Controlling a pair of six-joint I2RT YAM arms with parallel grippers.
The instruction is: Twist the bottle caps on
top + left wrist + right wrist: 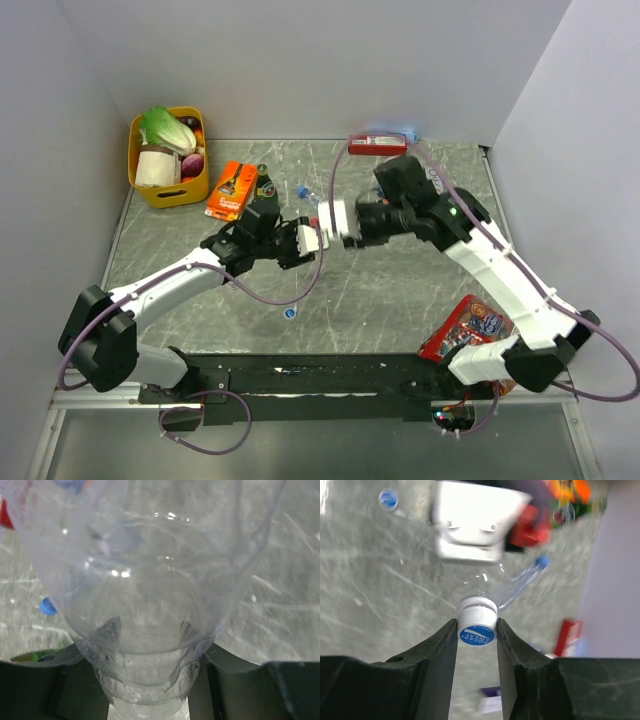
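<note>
My left gripper (305,241) is shut on a clear bottle (150,580), which fills the left wrist view and hides most of the fingers. My right gripper (476,625) meets it at mid-table and is shut on a bottle cap (476,635), blue-topped with white ribbed sides, sitting on that bottle's neck. In the top view the right gripper (330,225) touches the left one and the held bottle is hidden. A second clear bottle (308,194), with a blue cap on it, lies behind the grippers and also shows in the right wrist view (522,582). A loose blue cap (289,312) lies near the front.
A yellow basket (167,194) of groceries stands at the back left, with an orange packet (232,189) beside it. A red box (377,144) lies at the back wall. A red snack bag (468,328) lies at the front right. Walls close in three sides.
</note>
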